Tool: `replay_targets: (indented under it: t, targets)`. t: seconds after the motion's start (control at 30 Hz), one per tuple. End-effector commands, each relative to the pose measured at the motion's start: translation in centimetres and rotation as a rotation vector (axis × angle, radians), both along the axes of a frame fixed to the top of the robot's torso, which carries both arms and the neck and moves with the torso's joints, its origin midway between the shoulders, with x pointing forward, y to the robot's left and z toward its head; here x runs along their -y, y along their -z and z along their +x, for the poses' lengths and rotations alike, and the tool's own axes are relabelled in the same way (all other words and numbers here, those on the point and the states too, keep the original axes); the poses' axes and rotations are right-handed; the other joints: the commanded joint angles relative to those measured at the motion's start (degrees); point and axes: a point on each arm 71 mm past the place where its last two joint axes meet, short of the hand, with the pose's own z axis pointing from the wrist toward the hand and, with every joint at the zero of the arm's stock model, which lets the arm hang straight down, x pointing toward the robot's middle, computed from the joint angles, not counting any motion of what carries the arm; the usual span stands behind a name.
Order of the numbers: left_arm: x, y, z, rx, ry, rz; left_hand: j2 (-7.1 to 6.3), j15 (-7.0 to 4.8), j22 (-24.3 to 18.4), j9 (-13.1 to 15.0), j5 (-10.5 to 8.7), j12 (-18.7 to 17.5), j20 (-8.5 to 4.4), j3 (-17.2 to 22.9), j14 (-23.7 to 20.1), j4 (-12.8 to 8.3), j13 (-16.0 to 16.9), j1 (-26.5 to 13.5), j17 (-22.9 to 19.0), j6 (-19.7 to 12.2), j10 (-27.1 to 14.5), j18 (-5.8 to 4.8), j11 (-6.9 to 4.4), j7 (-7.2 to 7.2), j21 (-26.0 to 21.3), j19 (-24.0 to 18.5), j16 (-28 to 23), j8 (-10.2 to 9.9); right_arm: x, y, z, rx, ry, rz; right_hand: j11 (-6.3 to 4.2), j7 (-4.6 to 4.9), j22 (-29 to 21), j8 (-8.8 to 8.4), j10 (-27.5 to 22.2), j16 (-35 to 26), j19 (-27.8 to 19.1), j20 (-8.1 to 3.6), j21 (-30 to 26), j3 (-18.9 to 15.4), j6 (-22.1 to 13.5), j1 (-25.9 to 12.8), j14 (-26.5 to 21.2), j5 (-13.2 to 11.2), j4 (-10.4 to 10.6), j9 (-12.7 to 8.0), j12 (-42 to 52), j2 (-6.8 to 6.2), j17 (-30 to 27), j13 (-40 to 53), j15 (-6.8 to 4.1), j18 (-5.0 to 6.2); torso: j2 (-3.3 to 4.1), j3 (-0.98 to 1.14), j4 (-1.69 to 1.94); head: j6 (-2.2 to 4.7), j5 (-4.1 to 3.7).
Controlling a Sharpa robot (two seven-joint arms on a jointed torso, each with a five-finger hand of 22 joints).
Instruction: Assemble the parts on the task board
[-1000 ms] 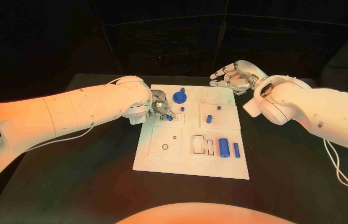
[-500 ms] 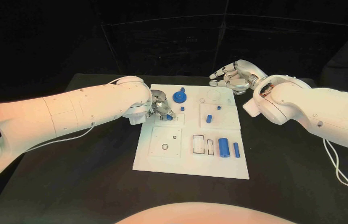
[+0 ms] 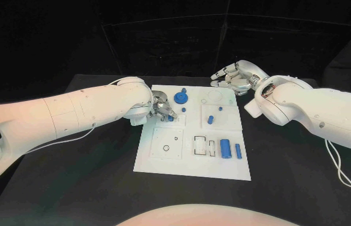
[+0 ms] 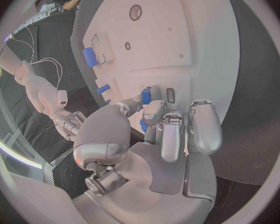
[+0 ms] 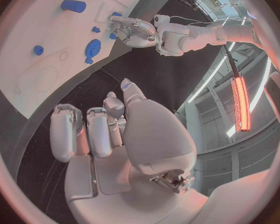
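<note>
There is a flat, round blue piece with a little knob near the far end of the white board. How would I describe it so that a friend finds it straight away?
Start at the white task board in the middle of the black table, and look to its far left corner, just beyond the left hand. The gear-like blue disc lies there. Its neighbours are small pegs and bars; it alone is wide, flat and round.

The left hand shifts only a trace over the small blue part at its fingertips. Its fingers sit slightly closer round that part — nothing more.
</note>
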Motion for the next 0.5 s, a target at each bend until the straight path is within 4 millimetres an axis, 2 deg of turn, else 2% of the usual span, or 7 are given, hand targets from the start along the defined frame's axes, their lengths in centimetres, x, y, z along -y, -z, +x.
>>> replay_targets:
  t: [0.03,0.27,0.5]
  targets:
    - [0.10,0.03,0.02,-0.008,0.006,0.002,-0.20,-0.31,0.1,-0.1,0.06,0.3,-0.15,-0.2,6.1,0.6,0.2,-1.1,15.1,0.7,0.5,-0.87,-0.13,-0.04,0.2,0.2,0.4,0.1,-0.12,-0.19,0.02,0.010,-0.004,0.002,-0.05,-0.02,2.3,0.34,-0.3,-0.2,-0.2,0.06,-0.2,-0.2,-0.2,-0.1,2.9,0.2,0.1,-0.1,-0.3,0.53,2.4,-0.1,-0.45,0.81,0.01,0.02,0.03,0.02,0.00]
    - [0.16,0.03,0.13,-0.010,0.006,0.003,-1.37,-0.40,0.3,-0.4,-0.01,0.6,-0.24,-3.5,6.1,2.4,0.5,-3.7,15.1,1.6,0.9,-0.91,-0.22,-0.16,0.3,0.3,0.4,0.1,-0.17,-0.20,0.03,0.011,-0.004,0.003,-0.05,-0.02,2.3,0.36,-0.3,-0.2,-0.2,0.06,-0.2,-0.2,-0.2,-0.2,2.9,0.2,0.2,-0.1,-0.3,0.55,2.4,-0.1,-0.45,0.81,-0.01,0.01,-0.02,0.01,-0.06]
    - [0.14,0.03,0.17,-0.011,0.004,0.002,-1.85,-0.46,0.4,-0.5,0.01,0.6,-0.31,-5.5,6.1,3.1,0.5,-4.5,15.1,1.8,0.9,-0.92,-0.29,-0.23,0.3,0.4,0.4,0.0,-0.13,-0.19,0.03,0.010,-0.003,0.002,-0.05,-0.01,2.3,0.37,-0.4,-0.3,-0.3,0.06,-0.2,-0.3,-0.2,-0.3,2.9,0.2,0.3,-0.1,-0.3,0.55,2.3,-0.1,-0.45,0.83,-0.02,0.04,0.03,0.03,-0.18]
